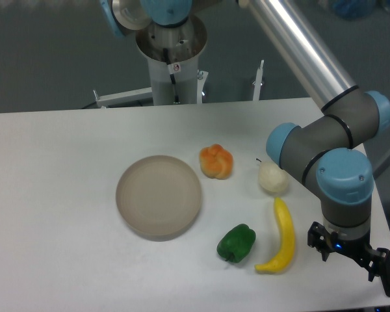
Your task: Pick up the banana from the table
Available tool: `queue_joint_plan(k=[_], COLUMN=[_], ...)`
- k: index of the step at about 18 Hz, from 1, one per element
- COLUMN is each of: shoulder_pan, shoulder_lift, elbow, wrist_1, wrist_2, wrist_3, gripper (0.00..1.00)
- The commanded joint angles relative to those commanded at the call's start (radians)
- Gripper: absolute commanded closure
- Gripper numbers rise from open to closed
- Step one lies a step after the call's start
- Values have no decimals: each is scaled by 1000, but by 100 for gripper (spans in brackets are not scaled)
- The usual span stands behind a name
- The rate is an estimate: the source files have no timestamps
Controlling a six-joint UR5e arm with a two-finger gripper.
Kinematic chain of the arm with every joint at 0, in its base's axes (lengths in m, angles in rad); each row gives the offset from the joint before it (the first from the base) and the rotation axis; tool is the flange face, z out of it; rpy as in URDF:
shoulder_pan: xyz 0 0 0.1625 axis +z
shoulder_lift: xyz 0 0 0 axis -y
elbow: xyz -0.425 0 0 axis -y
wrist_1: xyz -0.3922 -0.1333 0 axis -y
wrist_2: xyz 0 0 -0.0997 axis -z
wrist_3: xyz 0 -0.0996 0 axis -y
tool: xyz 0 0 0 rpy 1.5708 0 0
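bench (58,149): big plain white top, everything you care about but the plate sits on the right half of it.
plate (158,195): round beige one, left of the fruit bunch, nothing on it.
green pepper (236,242): sits just right of the plate's lower edge, close beside the banana's bottom end but looks like there's a small gap.
orange lobed fruit (216,161): up by the plate's top right edge, apart from it.
onion-like ball (273,177): pale, round, right of the orange fruit, just above the banana's top tip.
banana (283,238): bright yellow, lying flat on the bench, running from near the pale ball down to a lower tip beside the pepper, curve bulging to the right.
pincer (348,255): hanging off the arm's wrist just right of the banana, near the bench's front right corner. You only get dark bits under the wrist here, so can't tell how wide it's spread. Nothing gripped, the banana isn't touched.
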Motion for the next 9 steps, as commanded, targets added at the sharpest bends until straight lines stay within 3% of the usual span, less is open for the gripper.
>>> queue_joint_plan(k=[9], shoulder_pan=[-2], shoulder_lift=[24], elbow=[-54], wrist_1=[0], wrist_2=[-2], wrist_3=[-5], gripper=[0])
